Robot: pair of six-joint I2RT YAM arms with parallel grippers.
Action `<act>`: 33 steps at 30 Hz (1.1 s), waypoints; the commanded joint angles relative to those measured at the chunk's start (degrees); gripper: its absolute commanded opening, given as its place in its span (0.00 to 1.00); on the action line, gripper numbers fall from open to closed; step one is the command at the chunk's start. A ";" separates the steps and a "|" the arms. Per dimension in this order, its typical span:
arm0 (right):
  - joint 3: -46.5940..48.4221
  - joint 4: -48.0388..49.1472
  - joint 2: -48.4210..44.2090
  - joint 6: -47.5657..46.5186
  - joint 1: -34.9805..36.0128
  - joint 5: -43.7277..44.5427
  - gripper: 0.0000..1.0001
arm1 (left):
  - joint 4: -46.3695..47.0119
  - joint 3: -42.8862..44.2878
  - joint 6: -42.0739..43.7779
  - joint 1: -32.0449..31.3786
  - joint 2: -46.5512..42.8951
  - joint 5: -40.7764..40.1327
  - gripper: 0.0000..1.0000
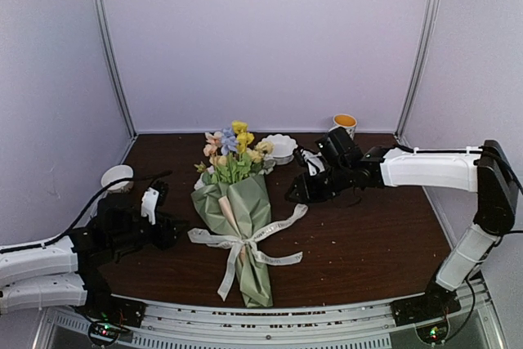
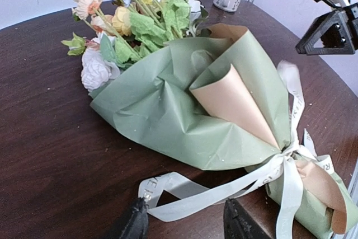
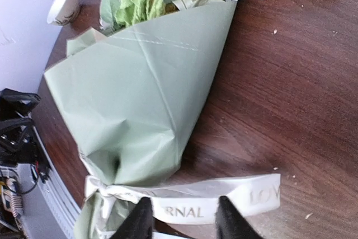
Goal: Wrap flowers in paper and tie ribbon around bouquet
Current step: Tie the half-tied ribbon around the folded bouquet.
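Both arms stretched inward, held low.
Fingers parted on left gripper (image 2: 187,225) and on right gripper (image 3: 184,222); each points toward the other.

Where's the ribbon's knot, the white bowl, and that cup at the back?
Cream-white printed ribbon (image 1: 242,243): overhead view, on the knot of the bow.
White scalloped bowl (image 1: 284,153): overhead view, on its outer wall.
White cup with orange inside (image 1: 347,129): overhead view, on its side wall.
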 commanded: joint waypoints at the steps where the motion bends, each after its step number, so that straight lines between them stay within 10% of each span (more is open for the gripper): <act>1: 0.53 -8.88 0.45 -7.29 1.05 6.46 0.57 | -0.51 1.99 3.42 -2.38 0.84 0.91 0.49; 3: -2.08 -7.83 -4.02 -10.60 2.28 5.34 0.69 | -0.48 2.34 4.12 -3.58 2.37 0.82 0.49; 7: -5.31 -9.35 -7.46 -17.89 8.35 0.48 0.58 | 0.82 4.89 4.86 -4.09 6.81 0.70 0.49; 24: 1.20 -14.24 9.22 -28.59 23.99 23.98 0.83 | 2.89 6.93 5.65 -4.26 12.25 3.93 0.58; 30: 2.96 -11.61 12.79 -30.61 24.22 21.28 0.77 | 2.71 7.15 6.28 -4.27 12.79 3.36 0.59; 33: 4.25 -12.31 14.19 -30.82 24.26 19.13 0.55 | 2.96 7.52 6.28 -4.26 13.66 4.48 0.60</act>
